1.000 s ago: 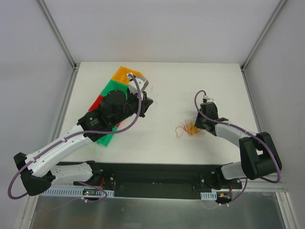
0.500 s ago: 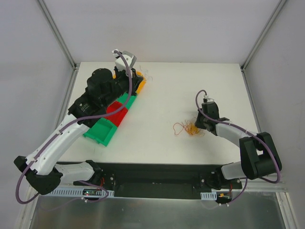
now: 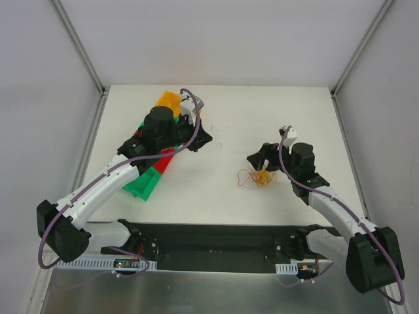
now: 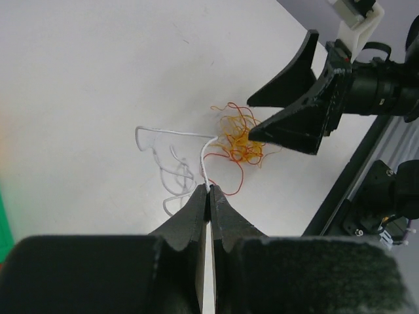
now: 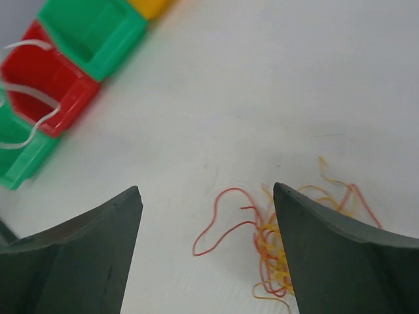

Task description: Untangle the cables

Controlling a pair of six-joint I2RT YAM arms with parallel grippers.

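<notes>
The cables point(image 3: 257, 176) are a small clump of red and orange-yellow wires on the white table, right of centre, with one red loop point(image 5: 222, 219) spread to its left. My right gripper point(image 5: 206, 190) hangs open just above the clump point(image 5: 275, 258), with nothing between its fingers. It shows in the top view point(image 3: 256, 160) and in the left wrist view point(image 4: 250, 120). My left gripper point(image 4: 208, 188) is shut on a thin white wire point(image 4: 171, 133). That wire curls away from the tips, off the table, a little left of the clump point(image 4: 239, 140). From above, the left gripper point(image 3: 208, 139) is next to the bins.
A row of small bins lies at the table's left: orange point(image 3: 167, 101), red point(image 3: 167, 161) and green point(image 3: 145, 184), partly under the left arm. They also appear as a red bin point(image 5: 46, 85) and a green bin point(image 5: 91, 29). The dark base rail point(image 3: 209, 245) runs along the near edge.
My right gripper has opened and lifted off the clump. The left arm swung out over the bins and back toward the middle, still shut on the white wire. The red loop is still spread out to the left.
</notes>
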